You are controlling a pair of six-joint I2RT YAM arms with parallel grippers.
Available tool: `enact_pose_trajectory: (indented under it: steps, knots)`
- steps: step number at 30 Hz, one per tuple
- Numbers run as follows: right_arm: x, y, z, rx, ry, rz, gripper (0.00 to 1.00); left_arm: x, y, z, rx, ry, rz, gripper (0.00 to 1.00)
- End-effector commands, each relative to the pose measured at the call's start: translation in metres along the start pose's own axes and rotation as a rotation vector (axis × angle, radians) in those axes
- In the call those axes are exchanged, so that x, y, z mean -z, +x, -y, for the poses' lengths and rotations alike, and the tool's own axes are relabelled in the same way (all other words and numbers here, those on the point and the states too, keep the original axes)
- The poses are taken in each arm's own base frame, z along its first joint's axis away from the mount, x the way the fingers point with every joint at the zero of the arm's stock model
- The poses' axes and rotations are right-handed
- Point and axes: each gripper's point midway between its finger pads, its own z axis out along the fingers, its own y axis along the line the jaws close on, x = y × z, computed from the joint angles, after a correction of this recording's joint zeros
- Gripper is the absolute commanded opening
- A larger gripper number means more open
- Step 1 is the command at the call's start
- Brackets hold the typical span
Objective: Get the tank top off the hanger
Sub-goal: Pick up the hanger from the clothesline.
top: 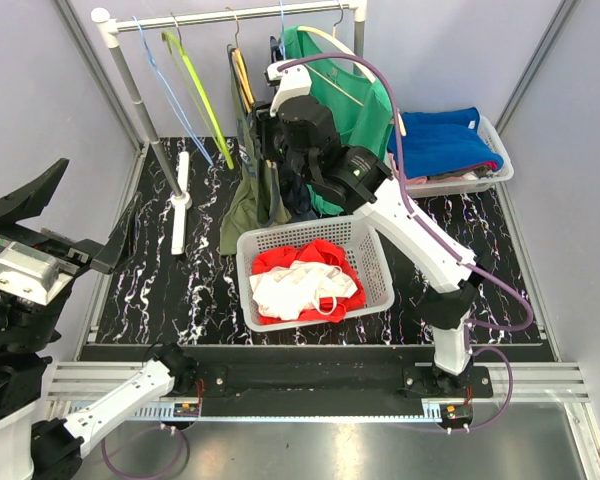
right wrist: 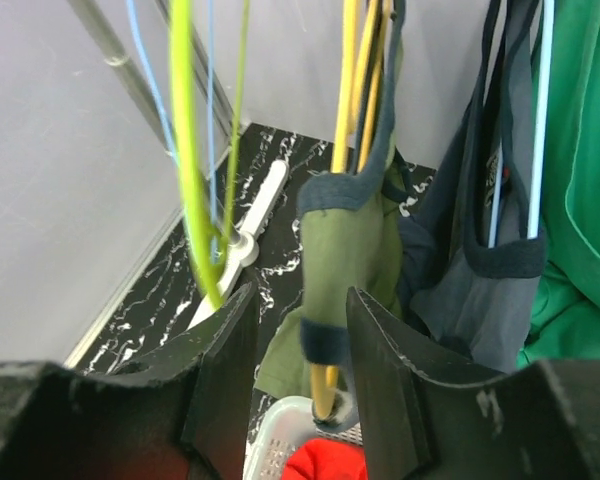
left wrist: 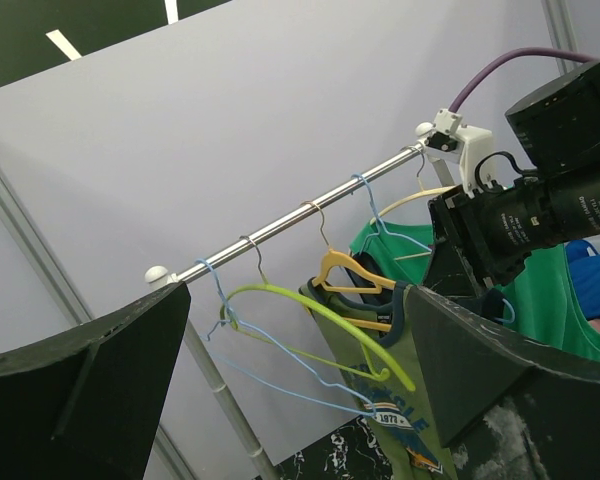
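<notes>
Our right end effector point(right wrist: 300, 300) was closing on a strap of the olive tank top point(right wrist: 345, 230); our left end effector point(left wrist: 298, 295) gaped wide.

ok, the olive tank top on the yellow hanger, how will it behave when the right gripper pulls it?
Likely floppy: the olive tank top hangs in soft folds inside the right gripper, so it should bunch, not hold shape. Probably light, but the yellow hanger hangs free on the rail, so it may swing or lift with the strap.
</notes>
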Motion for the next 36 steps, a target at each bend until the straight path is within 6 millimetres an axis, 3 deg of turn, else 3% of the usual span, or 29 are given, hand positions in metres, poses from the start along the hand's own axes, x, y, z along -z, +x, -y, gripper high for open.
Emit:
enact_pose_trajectory:
  steps: [1,8,11,14,18,26,32,33,34,36]
  knots:
    - [-0.013,0.013,0.005,-0.016,-0.001,-0.028,0.48,-0.001,-0.008,-0.002,0.014,-0.011,0.036,0.99]
    - [-0.022,0.028,0.006,-0.007,-0.002,-0.059,0.46,-0.001,-0.006,0.000,0.017,-0.004,0.029,0.99]
    - [-0.023,0.030,0.006,-0.003,-0.001,-0.063,0.40,-0.001,-0.006,0.000,0.017,-0.003,0.028,0.99]
    - [-0.024,0.033,0.008,0.007,0.008,-0.067,0.29,0.000,-0.007,-0.001,0.015,-0.006,0.032,0.99]
    - [-0.026,0.034,0.013,0.033,0.029,-0.065,0.00,0.001,-0.007,-0.001,0.014,-0.004,0.031,0.99]
    - [-0.025,0.024,0.002,0.077,-0.020,-0.035,0.00,0.001,-0.008,0.000,0.010,0.000,0.039,0.99]
    - [-0.024,0.032,-0.039,0.210,-0.025,-0.004,0.00,0.000,-0.009,-0.001,0.007,-0.003,0.041,0.99]
    - [-0.032,0.044,-0.043,0.281,-0.020,-0.019,0.00,0.001,-0.010,-0.001,0.007,-0.005,0.043,0.99]
    - [-0.027,0.031,-0.049,0.279,-0.019,0.014,0.00,0.000,-0.010,-0.002,0.009,-0.005,0.043,0.99]
    - [-0.028,0.034,-0.058,0.306,-0.016,0.016,0.00,0.001,-0.012,-0.003,0.006,-0.008,0.047,0.99]
